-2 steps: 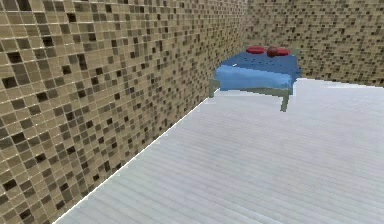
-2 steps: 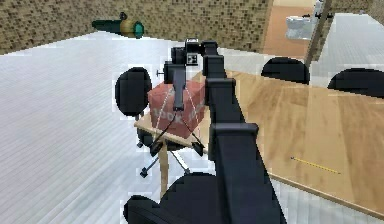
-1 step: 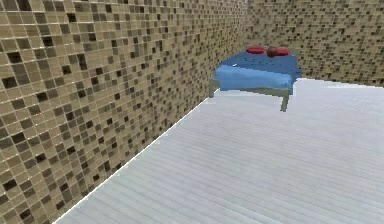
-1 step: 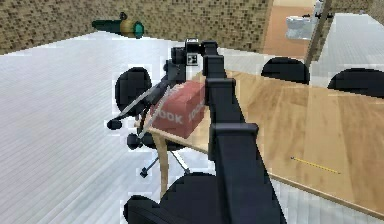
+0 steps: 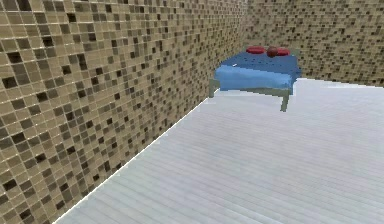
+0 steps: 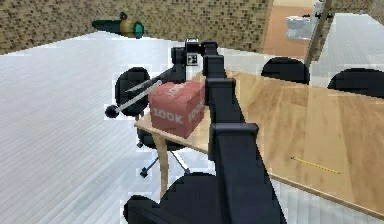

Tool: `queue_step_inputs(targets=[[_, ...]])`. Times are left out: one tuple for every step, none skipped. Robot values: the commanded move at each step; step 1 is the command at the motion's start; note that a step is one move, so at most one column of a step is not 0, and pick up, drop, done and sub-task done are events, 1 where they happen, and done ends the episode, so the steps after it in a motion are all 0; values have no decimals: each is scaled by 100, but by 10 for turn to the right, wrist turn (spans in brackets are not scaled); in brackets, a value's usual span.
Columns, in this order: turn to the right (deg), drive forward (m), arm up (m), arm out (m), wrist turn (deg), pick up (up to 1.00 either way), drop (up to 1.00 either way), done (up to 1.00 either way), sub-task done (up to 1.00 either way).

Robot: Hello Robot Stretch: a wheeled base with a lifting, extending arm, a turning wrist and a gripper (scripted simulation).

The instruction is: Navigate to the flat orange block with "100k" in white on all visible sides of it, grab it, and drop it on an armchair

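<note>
Two views logged. Forward view: blue bed carrying two red cushions, mosaic-tiled walls, pale plank floor. Arm side view: light wooden table. The orange-red block with white marking stands on the table's corner toward the view's left. The dark square arm crosses that corner, and the gripper reaches just past the table's edge, thin fingers beside the block. Gripper state: cannot tell; whether it holds anything: cannot tell. Black chairs ring the table, partly hidden by its top and the arm. Thin yellow stick lies on the table. Green object well beyond the table: too small to identify.
</note>
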Motion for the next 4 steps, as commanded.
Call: queue_step_inputs(targets=[[0, 0, 0, 0, 450, 0, 0, 0, 0], [0, 0, 0, 0, 450, 0, 0, 0, 0], [0, 0, -30, 0, 0, 0, 0, 0, 0], [0, 0, 0, 0, 0, 100, 0, 0, 0]])
